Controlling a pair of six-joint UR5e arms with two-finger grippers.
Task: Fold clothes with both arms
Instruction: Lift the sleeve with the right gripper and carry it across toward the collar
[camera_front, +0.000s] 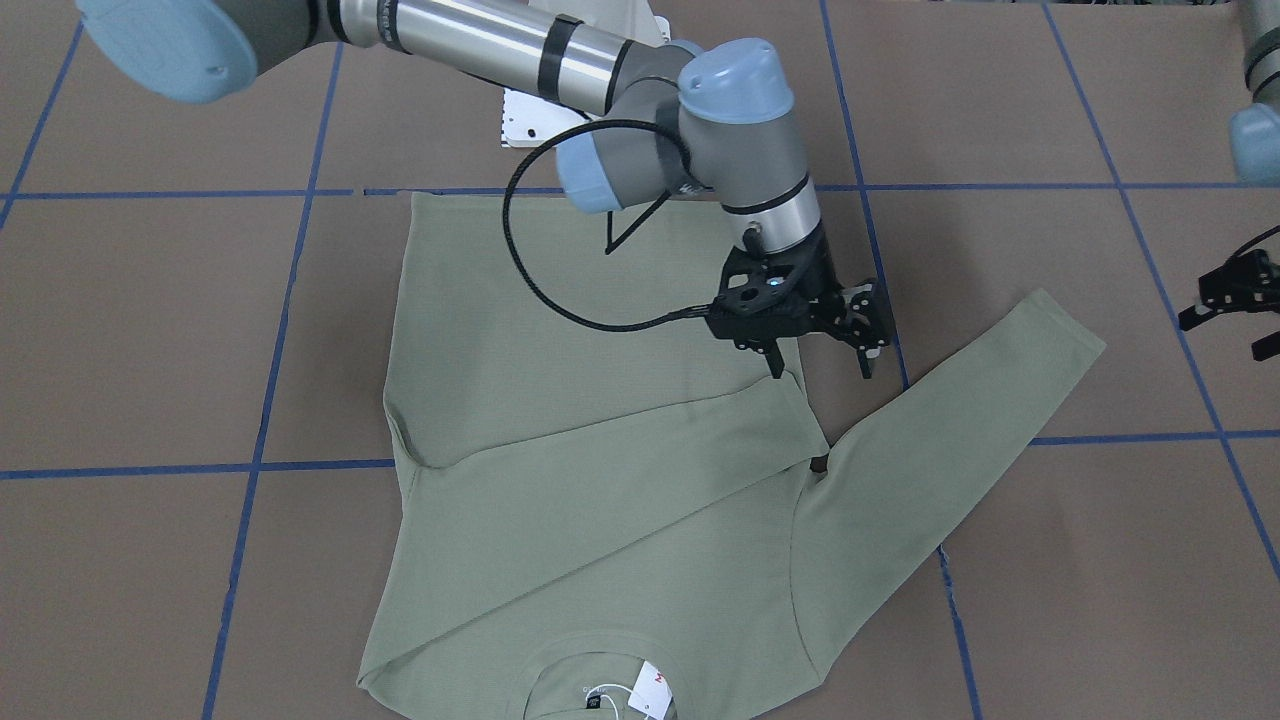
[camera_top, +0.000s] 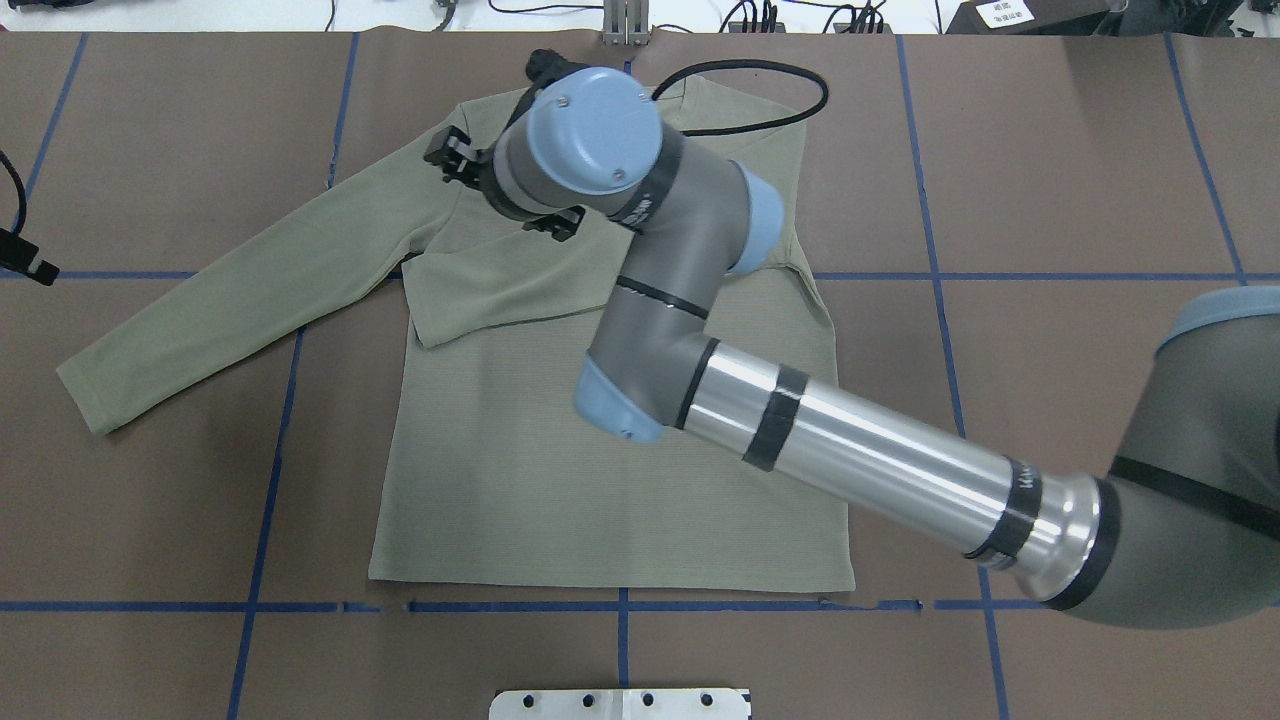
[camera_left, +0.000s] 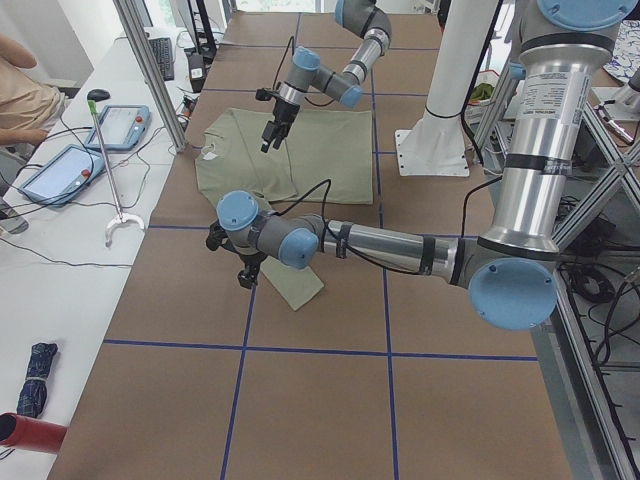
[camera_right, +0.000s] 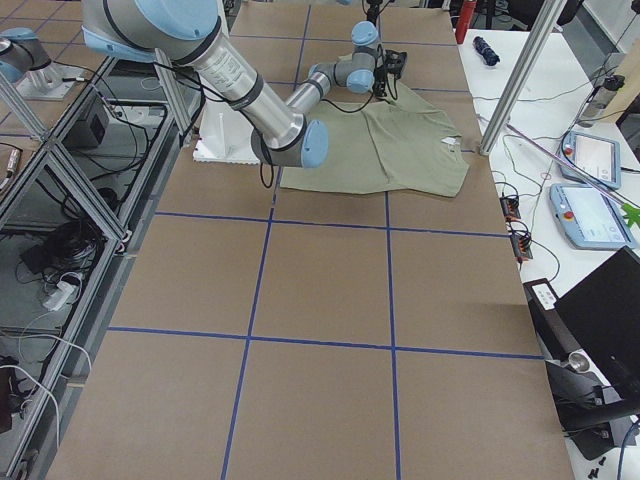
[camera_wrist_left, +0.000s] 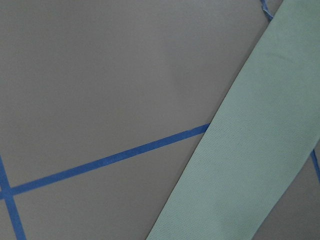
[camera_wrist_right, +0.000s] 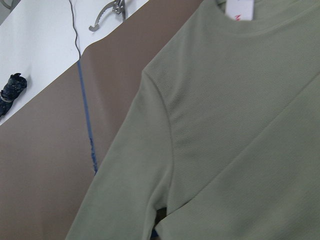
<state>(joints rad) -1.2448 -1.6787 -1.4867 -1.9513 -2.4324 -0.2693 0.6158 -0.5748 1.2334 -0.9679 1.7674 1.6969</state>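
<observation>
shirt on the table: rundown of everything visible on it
The shirt is sage-green fine knit, long-sleeved, lying flat on the brown table cover, hem toward the robot, collar on the far side with a white hang tag. One sleeve is folded diagonally across the chest; the other sleeve lies stretched out to the robot's left. The right gripper hovers open above the folded cuff, holding nothing.

Bright, even light comes from above, so shadows on the brown surface (camera_top: 1050, 200) are soft. The silver tube of the right arm (camera_top: 850, 440) shows glare, and the left wrist view is slightly blurred.
</observation>
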